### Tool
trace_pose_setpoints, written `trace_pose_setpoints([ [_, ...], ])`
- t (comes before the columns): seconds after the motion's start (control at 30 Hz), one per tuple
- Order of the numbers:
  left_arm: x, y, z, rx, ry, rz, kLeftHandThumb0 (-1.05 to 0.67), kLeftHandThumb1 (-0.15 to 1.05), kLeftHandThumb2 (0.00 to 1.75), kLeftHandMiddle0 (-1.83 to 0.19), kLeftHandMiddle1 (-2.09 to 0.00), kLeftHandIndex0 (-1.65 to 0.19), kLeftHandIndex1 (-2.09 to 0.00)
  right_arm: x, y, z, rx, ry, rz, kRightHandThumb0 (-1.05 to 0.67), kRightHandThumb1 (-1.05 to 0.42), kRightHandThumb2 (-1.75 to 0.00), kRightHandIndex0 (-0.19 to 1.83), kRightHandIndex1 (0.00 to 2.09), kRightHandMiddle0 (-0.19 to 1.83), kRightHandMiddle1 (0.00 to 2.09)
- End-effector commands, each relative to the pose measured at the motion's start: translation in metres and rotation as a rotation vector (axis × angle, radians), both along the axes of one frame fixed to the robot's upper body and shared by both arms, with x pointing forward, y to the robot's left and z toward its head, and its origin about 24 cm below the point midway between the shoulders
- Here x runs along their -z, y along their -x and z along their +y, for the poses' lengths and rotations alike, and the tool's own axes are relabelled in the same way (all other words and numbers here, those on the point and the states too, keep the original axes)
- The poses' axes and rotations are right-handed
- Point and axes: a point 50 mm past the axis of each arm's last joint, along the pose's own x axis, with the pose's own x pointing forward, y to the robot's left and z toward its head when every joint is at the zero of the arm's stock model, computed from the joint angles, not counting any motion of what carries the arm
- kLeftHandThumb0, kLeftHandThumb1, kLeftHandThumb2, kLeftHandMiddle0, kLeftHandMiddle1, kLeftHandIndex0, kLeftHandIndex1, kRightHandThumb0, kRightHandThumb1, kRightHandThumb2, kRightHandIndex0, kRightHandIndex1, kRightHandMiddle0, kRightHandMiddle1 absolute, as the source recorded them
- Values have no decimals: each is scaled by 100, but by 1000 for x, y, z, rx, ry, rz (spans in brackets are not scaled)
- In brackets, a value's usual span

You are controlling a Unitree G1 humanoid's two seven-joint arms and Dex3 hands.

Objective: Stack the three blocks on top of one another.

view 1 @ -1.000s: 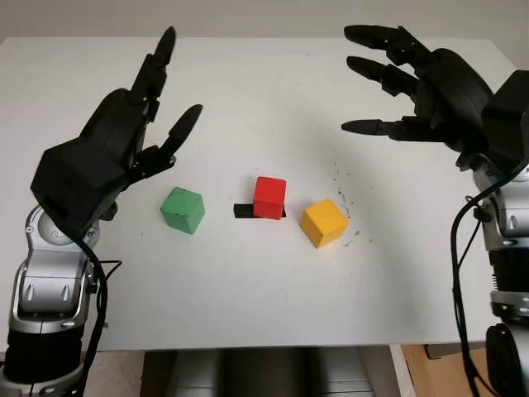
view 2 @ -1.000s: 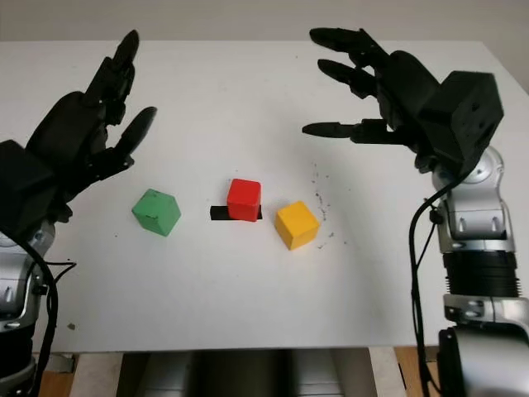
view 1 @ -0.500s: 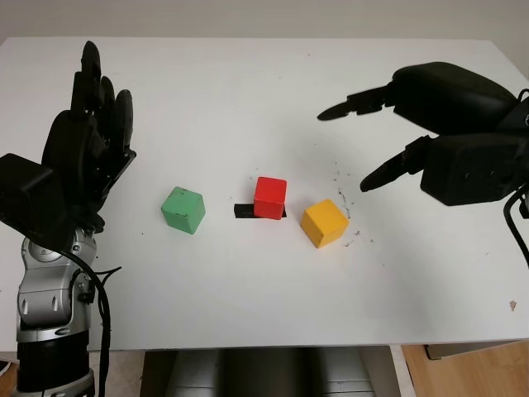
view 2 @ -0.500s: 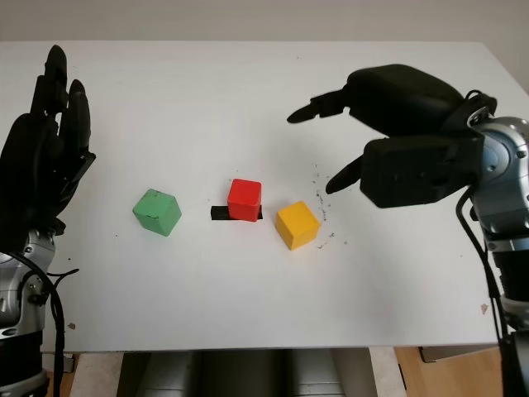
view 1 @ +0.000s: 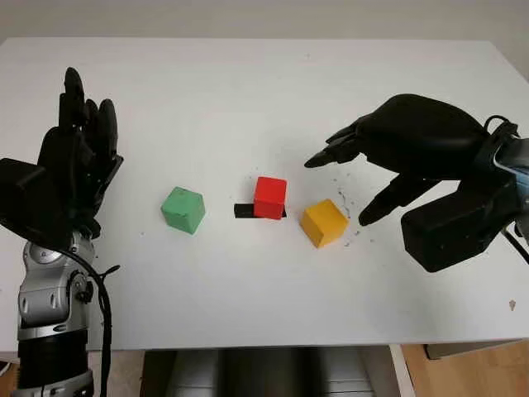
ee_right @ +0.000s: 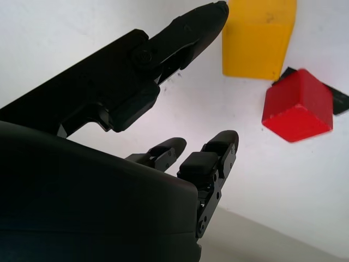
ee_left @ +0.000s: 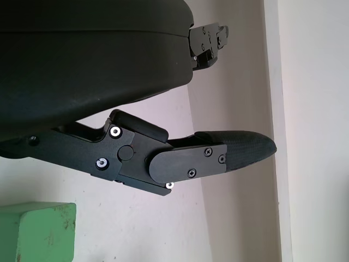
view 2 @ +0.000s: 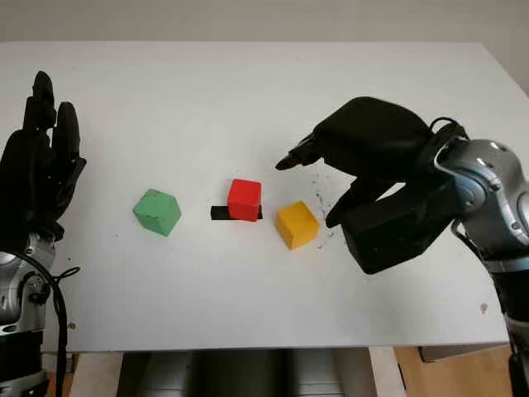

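Three blocks lie apart in a row on the white table (view 1: 248,91): a green block (view 1: 183,210) on the left, a red block (view 1: 269,198) in the middle, a yellow block (view 1: 323,222) just right of it. My right hand (view 1: 339,192) is open and hovers above and to the right of the yellow block, one finger pointing over the red block, the thumb beside the yellow one. In the right wrist view the yellow block (ee_right: 257,38) and red block (ee_right: 297,106) lie beyond the fingertips. My left hand (view 1: 78,157) is open, raised at the table's left side, well clear of the green block (ee_left: 35,232).
A strip of black tape (view 1: 242,212) lies under the red block's left side. Dark specks (view 1: 343,198) dot the table right of the yellow block. The table's front edge (view 1: 264,346) runs close to my body.
My right hand has dropped lower and moved in toward the yellow block. My left hand has shifted a little down and left. The blocks have not moved.
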Motion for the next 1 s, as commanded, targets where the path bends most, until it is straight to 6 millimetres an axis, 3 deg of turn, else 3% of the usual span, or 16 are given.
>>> trace_pose_setpoints([
  [0.0, -2, 0, -2, 2, -7, -10, -76, 105, 52, 19, 0, 19, 0, 8, 0, 4, -2, 2, 29, -86, -75, -6, 62, 6, 69, 6],
  [0.7, 0, 4, -3, 1, -48, -9, -75, 105, 50, 19, 0, 19, 0, 43, 3, 7, -12, -37, 175, -77, -74, -6, 61, 5, 69, 6],
  [0.97, 3, 4, -3, 5, -43, -16, -72, 105, 47, 19, 0, 19, -1, 54, 2, 8, -42, -90, 110, -77, -72, -5, 74, 11, 82, 12],
])
